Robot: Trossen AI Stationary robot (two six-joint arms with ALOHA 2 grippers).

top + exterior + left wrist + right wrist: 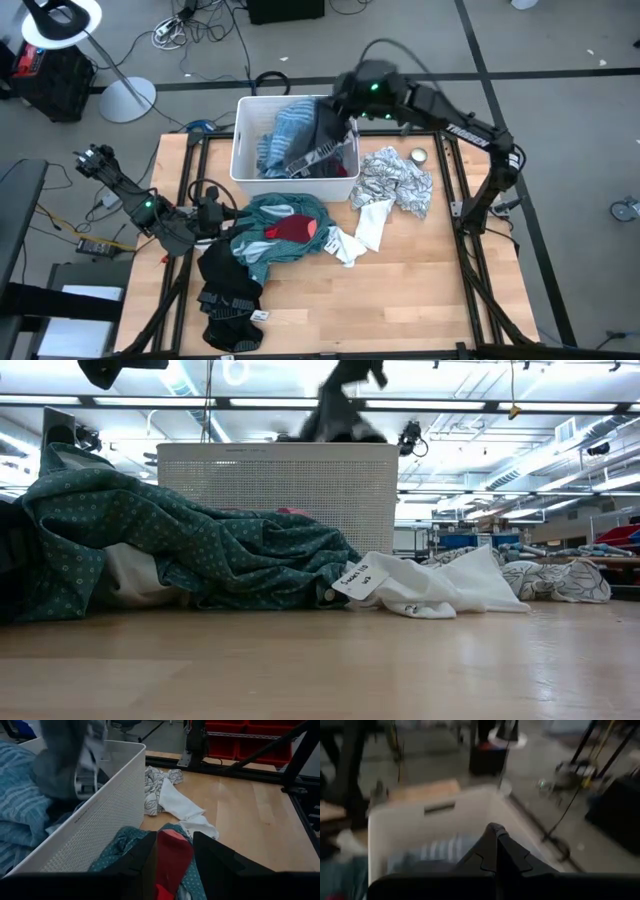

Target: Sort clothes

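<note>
left gripper [222,215] raised at the west edge of the teal patterned shirt [283,228], just off the near-left corner of the white tub [243,140]. jaws parted, a moderate gap; left wrist view shows the red garment [172,857] lying straight ahead between the two fingers [137,865], not yet pinched. its long axis runs roughly in line with the jaws' reach, so a short push forward and a close should take it — judgement only. black garment [228,290] lies on the desk [420,290] further from the tub than the teal shirt, touching it; a grey-striped dark piece at its far end.

inside the tub: blue-striped garment [290,128], filling the left part. a grey garment [322,135] hangs over the tub's right half from the right gripper [340,130]; right wrist view shows the jaws closed to a narrow point above the tub interior, cloth draped below. seemingly mid-drop, release not yet made.

right of the tub: white garment [362,232] beside the teal shirt, tag showing in the low view; white-grey patterned garment [398,180] just off the tub's near-right corner, nearer the right arm. small round object [419,156] beside it, unidentified.

left arm clearly nearer the red piece.
</note>
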